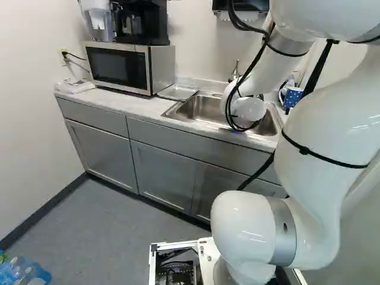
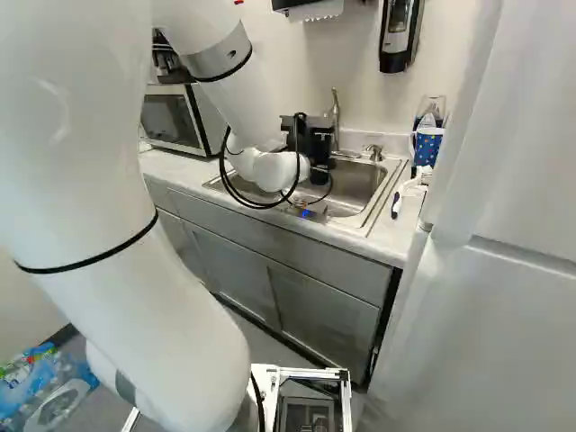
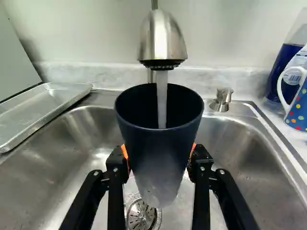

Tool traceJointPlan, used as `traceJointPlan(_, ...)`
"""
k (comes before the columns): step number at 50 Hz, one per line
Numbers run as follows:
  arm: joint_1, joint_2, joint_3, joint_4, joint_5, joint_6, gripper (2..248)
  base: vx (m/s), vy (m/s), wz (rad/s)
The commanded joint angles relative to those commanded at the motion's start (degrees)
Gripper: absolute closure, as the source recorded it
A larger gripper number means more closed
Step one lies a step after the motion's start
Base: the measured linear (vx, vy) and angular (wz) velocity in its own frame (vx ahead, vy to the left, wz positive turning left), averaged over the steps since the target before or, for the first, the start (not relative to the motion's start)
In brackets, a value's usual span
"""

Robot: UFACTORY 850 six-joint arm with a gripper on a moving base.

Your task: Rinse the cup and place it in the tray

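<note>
Desk (image 1: 133, 105): carries the whole job, from the sink to the tray's resting place; the placing has not been done.
Arm (image 1: 314, 136): reaches out over the sink, so the work in hand is the rinse.
Microwave (image 1: 122, 66): stands beside the tray, on the side away from the sink; the wrist should need some care near it at the set-down.
Sink (image 3: 57, 158): the cup is over its basin, with the drain (image 3: 140, 215) below.
Tray (image 3: 43, 108): lies on the desk next to the sink, and the cup is not in it. That half of the task is all left.
Faucet (image 3: 160, 36): running, its head right above the cup's mouth. The cup likely has to come clear of it before any lift.
Cup (image 3: 156, 148): dark, mouth up, in the stream. I judge the rinse under way; whether it is clean or how full it is, I cannot tell. Left to do, probably: tip the water out, carry it across, set it in the tray and let go.
Fingers (image 3: 115, 160): closed on the cup from two sides, orange pads against its wall; wet sides might make it slip.
Water (image 3: 162, 105): falls straight into the cup's open mouth.
</note>
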Motion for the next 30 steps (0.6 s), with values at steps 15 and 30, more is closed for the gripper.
traceJointPlan(15,0.00,0.00,0.00,0.00,0.00,0.00,124,0.000,0.000,0.000)
traceJointPlan(30,0.00,0.00,0.00,0.00,0.00,0.00,124,0.000,0.000,0.000)
